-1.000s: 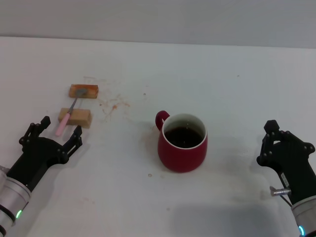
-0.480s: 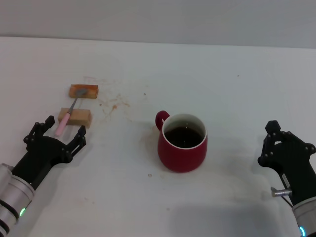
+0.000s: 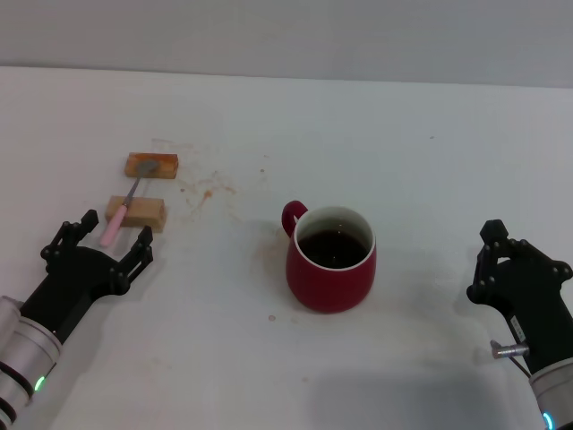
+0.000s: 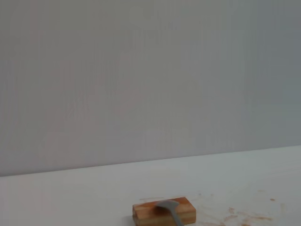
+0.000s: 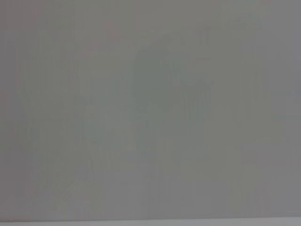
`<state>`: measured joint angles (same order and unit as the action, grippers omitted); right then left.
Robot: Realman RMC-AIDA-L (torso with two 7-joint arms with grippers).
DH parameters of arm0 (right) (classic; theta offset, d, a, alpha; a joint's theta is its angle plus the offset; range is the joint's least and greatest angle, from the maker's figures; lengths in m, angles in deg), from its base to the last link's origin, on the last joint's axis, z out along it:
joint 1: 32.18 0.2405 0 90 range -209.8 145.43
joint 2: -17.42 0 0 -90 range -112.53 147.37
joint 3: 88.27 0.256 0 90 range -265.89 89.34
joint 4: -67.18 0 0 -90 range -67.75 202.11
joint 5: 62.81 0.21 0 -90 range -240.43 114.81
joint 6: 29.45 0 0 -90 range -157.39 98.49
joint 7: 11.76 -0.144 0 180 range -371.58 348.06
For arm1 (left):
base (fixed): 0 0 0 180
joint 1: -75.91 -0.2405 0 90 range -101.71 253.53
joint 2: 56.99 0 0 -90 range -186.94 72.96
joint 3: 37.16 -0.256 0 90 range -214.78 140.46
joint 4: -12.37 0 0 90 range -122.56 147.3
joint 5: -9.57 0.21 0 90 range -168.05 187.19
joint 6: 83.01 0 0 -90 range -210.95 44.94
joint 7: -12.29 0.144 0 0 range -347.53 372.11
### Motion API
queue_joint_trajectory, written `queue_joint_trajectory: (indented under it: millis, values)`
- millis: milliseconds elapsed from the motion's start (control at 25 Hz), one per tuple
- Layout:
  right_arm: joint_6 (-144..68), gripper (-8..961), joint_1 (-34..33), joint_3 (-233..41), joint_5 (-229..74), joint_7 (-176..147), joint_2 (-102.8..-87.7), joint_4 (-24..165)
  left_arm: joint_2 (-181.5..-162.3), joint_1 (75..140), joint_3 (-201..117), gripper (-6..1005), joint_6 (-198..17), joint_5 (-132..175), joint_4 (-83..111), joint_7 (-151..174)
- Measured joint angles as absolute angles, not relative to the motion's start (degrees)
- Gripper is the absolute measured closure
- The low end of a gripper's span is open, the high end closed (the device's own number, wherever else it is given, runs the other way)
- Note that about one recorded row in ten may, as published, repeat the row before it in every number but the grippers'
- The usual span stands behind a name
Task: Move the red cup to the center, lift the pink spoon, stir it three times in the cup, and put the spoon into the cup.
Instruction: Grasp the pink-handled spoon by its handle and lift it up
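The red cup (image 3: 330, 260) stands upright near the middle of the table, with dark liquid inside and its handle toward the far left. The pink spoon (image 3: 110, 233) lies across two tan blocks, with its grey bowl on the far block (image 3: 150, 166) and its pink handle over the near block (image 3: 141, 212). My left gripper (image 3: 115, 228) is open, and in the head view its fingertips stand on either side of the handle's end. I cannot tell whether they touch it. The left wrist view shows the far block (image 4: 155, 214) and the spoon bowl (image 4: 170, 207). My right gripper (image 3: 498, 255) is parked at the right, near the table's front.
Reddish stains (image 3: 206, 186) mark the white table (image 3: 403, 152) between the blocks and the cup. A pale wall rises behind the table's far edge. The right wrist view shows only a blank grey surface.
My left gripper has shifted slightly to the right beside the spoon handle, and stays open. The right gripper has sunk a touch. The cup and spoon have not moved.
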<state>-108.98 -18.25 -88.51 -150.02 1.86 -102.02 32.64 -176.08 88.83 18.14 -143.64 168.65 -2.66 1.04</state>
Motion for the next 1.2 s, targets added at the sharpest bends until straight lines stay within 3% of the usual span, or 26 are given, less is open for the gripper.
queue_joint_trajectory:
  millis: [280, 520, 840, 1040, 1200]
  values:
    - [-109.0, 953, -18.2, -88.7, -150.0, 1.9, -102.02, 32.6, -176.08, 88.8, 18.0, 172, -143.6, 168.6, -2.7, 1.1]
    - [-109.0, 953, -18.1, -88.8, -150.0, 1.9, -102.02, 32.6, -176.08, 88.8, 18.2, 298, -142.9, 168.5, -2.7, 1.4]
    - [-108.7, 953, -18.2, -88.8, -150.0, 1.9, -102.02, 32.6, -176.08, 88.8, 18.2, 332, -142.4, 167.4, -2.8, 2.0]
    - [-108.7, 953, -18.4, -88.8, -150.0, 1.9, -102.02, 32.6, -176.08, 88.9, 17.9, 434, -141.7, 167.4, -3.0, 2.0]
    - [-108.7, 953, -18.4, -88.8, -150.0, 1.9, -102.02, 32.6, -176.08, 88.9, 17.8, 432, -141.3, 167.4, -3.1, 2.0]
